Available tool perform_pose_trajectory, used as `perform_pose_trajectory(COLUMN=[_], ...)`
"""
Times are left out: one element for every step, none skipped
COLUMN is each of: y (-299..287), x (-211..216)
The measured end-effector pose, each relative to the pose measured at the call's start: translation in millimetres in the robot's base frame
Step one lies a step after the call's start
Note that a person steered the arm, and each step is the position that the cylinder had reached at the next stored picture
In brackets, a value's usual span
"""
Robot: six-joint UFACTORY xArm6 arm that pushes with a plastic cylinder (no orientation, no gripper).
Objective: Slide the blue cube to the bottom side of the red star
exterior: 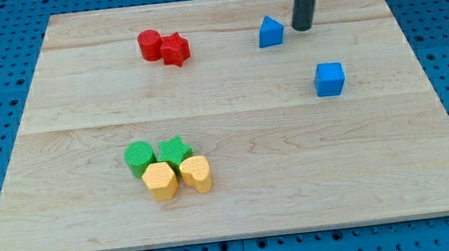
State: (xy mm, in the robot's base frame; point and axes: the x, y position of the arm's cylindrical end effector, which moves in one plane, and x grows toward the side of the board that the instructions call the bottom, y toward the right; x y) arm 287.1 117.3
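**A:** Blue cube [329,78], where's it at?

**B:** Near the wooden counter's [241,199] right edge, well apart from the red star [175,50] toward the top-left. No jaws, just my tip [303,29] beside the blue triangular block [271,32].

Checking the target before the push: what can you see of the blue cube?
The blue cube is a small, solid-looking block, plain matte blue, with its top and two side faces showing. It sits flat on the wooden board at the view's right, apart from every other block. My tip is above it in the view, beside the blue triangular block, not touching the cube.
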Motion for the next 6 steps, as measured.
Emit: perform_pose_trajectory(y=[-72,-125,-105,-49,-30,56], x=[12,13,16,22,40,44])
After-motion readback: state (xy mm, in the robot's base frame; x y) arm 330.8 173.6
